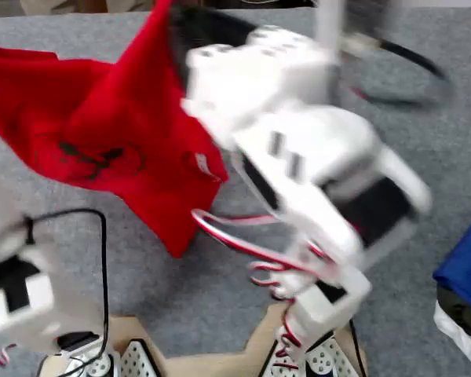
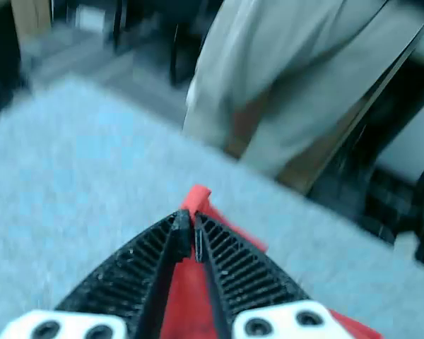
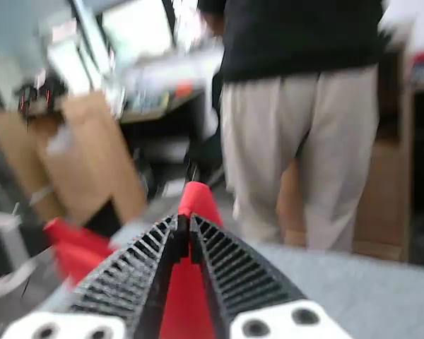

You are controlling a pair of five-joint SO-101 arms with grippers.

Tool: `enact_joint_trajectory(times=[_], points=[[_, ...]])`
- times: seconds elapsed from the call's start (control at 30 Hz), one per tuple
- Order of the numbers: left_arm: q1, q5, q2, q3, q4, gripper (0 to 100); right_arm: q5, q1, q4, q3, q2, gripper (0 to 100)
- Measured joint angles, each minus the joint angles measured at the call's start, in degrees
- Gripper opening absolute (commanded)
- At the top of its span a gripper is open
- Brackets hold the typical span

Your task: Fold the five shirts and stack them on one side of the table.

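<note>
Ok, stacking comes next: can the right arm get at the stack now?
Likely not yet: the right gripper is shut on the shirt, raised at the table's far side, well away from the stack.

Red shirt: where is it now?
In the high view the red shirt spreads, partly lifted, across the table at upper left, apart from the folded stack at the right edge. The left end effector and right end effector are shut on its cloth.

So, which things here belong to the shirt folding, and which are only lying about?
Belong to the job: red shirt, pinched by the left end effector and right end effector; pile of shirts at the table edge.
Lying about: black cable; cardboard sheet under the arm bases.
</note>
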Motion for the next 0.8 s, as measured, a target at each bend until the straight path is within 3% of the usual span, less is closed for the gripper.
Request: enact_joint_trajectory(times=[0.17, 0.37, 0.6, 0.8], points=[[3.08, 0.00, -15.21, 7.38, 0.00, 2, 0.00, 9.14, 0.00, -0.62, -8.62, 0.4], [10.02, 0.00, -34.02, 24.62, 0.00, 2, 0.97, 18.20, 0.00, -1.32, -16.26, 0.4], [10.73, 0.09, -51.96, 41.58, 0.00, 2, 0.97, 19.43, 0.00, -2.02, -20.66, 0.4], [10.81, 0.09, -57.58, 48.26, 0.00, 2, 0.97, 19.43, 0.00, -0.35, -21.01, 0.4]])
